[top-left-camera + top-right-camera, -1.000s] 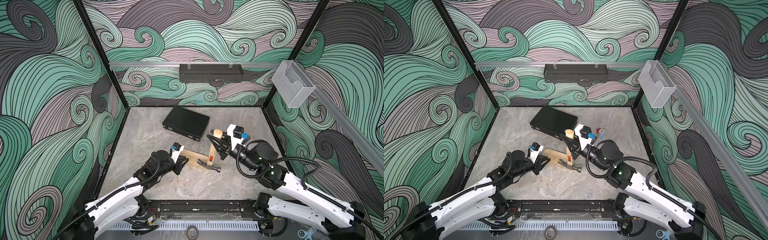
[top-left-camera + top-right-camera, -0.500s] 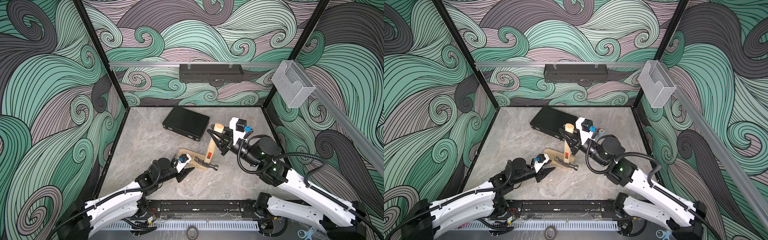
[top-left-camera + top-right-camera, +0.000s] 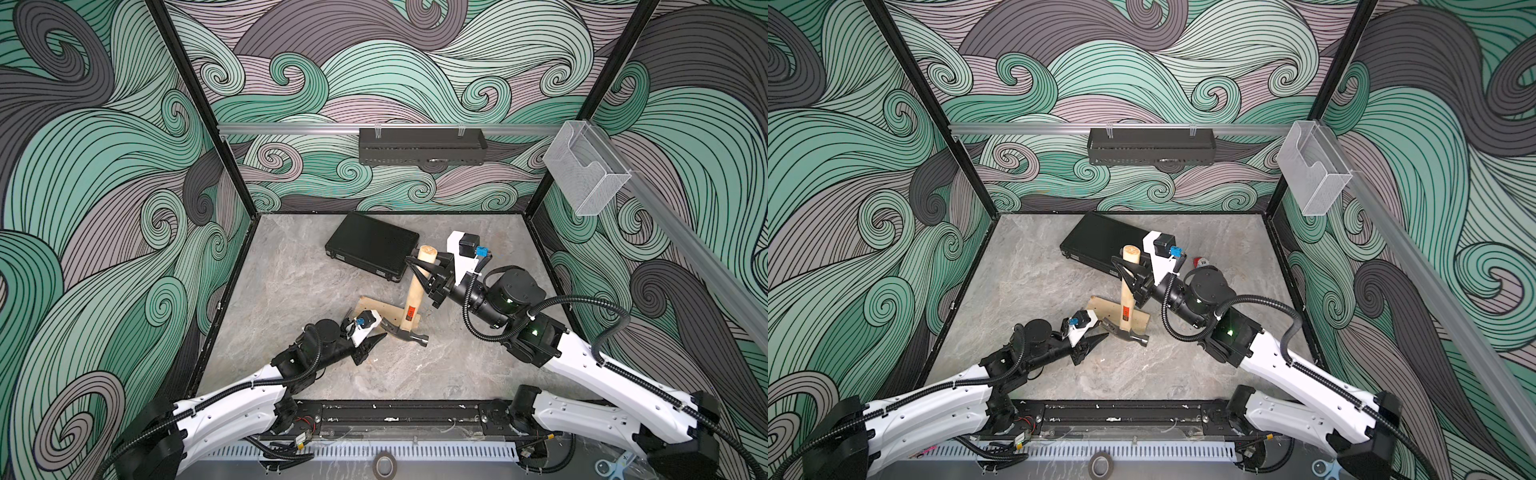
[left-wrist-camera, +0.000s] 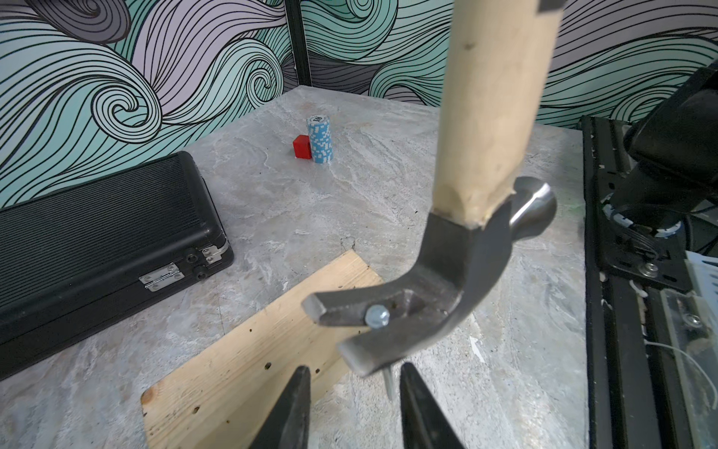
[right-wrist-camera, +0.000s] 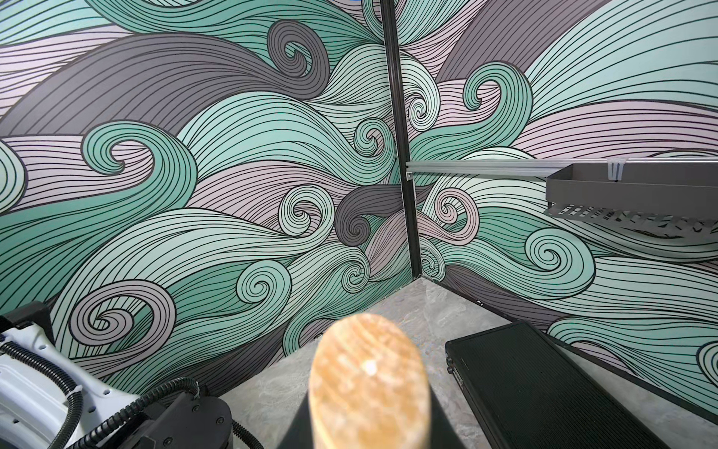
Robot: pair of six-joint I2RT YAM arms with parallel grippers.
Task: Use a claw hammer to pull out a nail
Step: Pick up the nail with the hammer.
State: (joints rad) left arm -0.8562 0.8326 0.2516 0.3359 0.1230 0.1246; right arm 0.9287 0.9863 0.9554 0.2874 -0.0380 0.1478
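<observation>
My right gripper point(image 3: 424, 270) is shut on the upper end of the claw hammer's point(image 3: 415, 291) pale wooden handle, which stands nearly upright in both top views point(image 3: 1126, 291). Its grey head point(image 4: 458, 272) hangs just above the wooden board's point(image 4: 248, 357) near corner. The nail point(image 4: 377, 315) sits caught in the claw, its shank clear of the wood. My left gripper point(image 4: 351, 373) is open right below the claw, with the nail's tip between its fingers point(image 4: 299, 396), touching neither. In the right wrist view only the handle's butt point(image 5: 369, 385) shows between the dark fingers.
A black case point(image 3: 372, 247) lies behind the board. A blue poker chip stack point(image 4: 319, 140) and a red block point(image 4: 301, 147) stand at the back right. A black shelf point(image 3: 422, 145) and a clear bin point(image 3: 582, 174) hang on the walls.
My left gripper left the board's edge, pulled back toward the front and opened. The right arm shifted the handle slightly and lifted the hammer head off the board with the nail.
</observation>
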